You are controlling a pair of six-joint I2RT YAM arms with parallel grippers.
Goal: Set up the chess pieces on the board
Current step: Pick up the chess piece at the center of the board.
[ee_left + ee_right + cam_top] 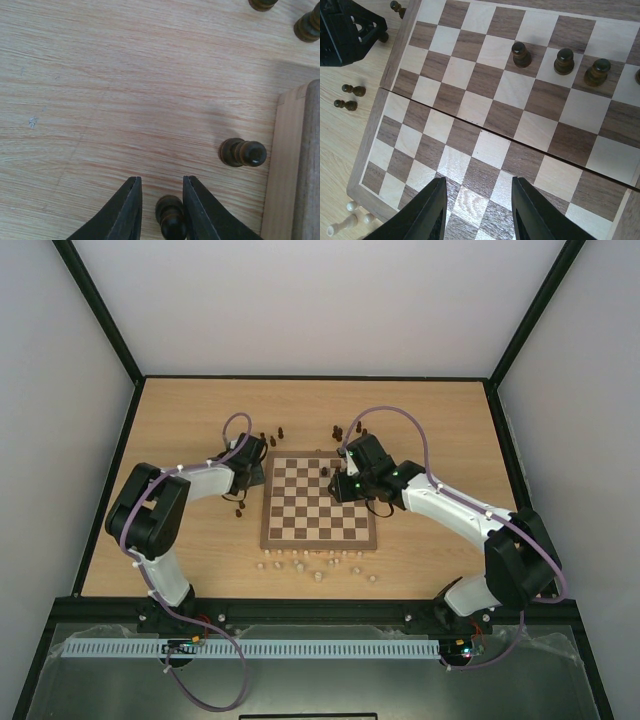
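Note:
The chessboard [318, 502] lies mid-table. My left gripper [161, 179] is low over the table just left of the board's edge [290, 165]. It is open, with a dark pawn [171, 217] standing between the fingers; the right finger is at it and a gap shows on the left. Another dark pawn [242, 152] stands beside the board. My right gripper [479, 180] is open and empty above the board [470, 100]. At least four dark pieces [564, 61] stand in a row on far squares.
Loose dark pieces stand beyond the board's far edge [272, 439] and to its left [353, 90]. Pale beige pieces [300, 562] are scattered along the near edge of the board. The left gripper's body [345, 30] is close to the board's left corner.

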